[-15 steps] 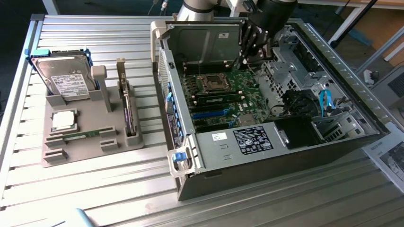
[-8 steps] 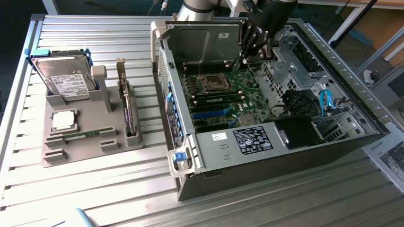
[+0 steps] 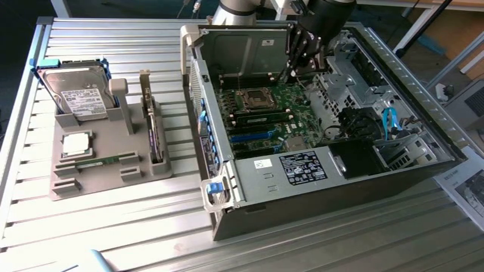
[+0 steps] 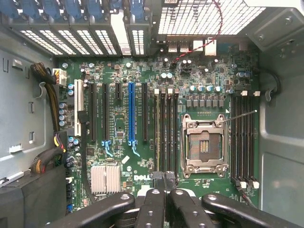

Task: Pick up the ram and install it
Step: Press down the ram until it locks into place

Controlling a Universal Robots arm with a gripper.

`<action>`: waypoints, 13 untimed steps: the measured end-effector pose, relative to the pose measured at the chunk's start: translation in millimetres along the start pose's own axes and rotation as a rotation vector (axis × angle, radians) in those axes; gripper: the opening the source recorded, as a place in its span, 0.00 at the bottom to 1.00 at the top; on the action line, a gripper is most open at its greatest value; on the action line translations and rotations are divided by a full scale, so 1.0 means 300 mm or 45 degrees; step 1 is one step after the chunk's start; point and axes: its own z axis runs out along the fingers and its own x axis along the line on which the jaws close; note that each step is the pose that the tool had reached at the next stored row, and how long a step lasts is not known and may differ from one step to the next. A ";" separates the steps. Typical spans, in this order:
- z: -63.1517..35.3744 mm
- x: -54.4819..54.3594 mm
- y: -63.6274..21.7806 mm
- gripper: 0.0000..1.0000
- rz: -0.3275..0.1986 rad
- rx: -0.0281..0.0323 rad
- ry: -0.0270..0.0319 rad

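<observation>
Open PC case (image 3: 302,198) lies on slatted metal worktop (image 3: 113,226). Arm reaches down inside; tool (image 3: 293,72) hangs just over motherboard (image 3: 295,107) near CPU socket (image 3: 253,97). Wrist view: tool (image 4: 164,178) fingers pressed together, nothing seen btwn them, tips by the end of the memory slots (image 4: 168,133) beside the socket (image 4: 203,145). One slot shows a greenish strip; can't tell if a stick sits there. Ram (image 3: 97,163) stands on its long edge in grey holder (image 3: 113,141) on worktop, well apart from tool, w/ hard drive (image 3: 76,96) and dark expansion card (image 3: 151,136) upright in same holder.
</observation>
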 end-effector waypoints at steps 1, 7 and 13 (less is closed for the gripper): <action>0.000 0.000 -0.001 0.10 0.000 0.0000 0.0000; -0.001 0.000 -0.031 0.10 0.000 -0.0001 0.0000; -0.002 -0.001 -0.072 0.10 0.000 0.0000 0.0001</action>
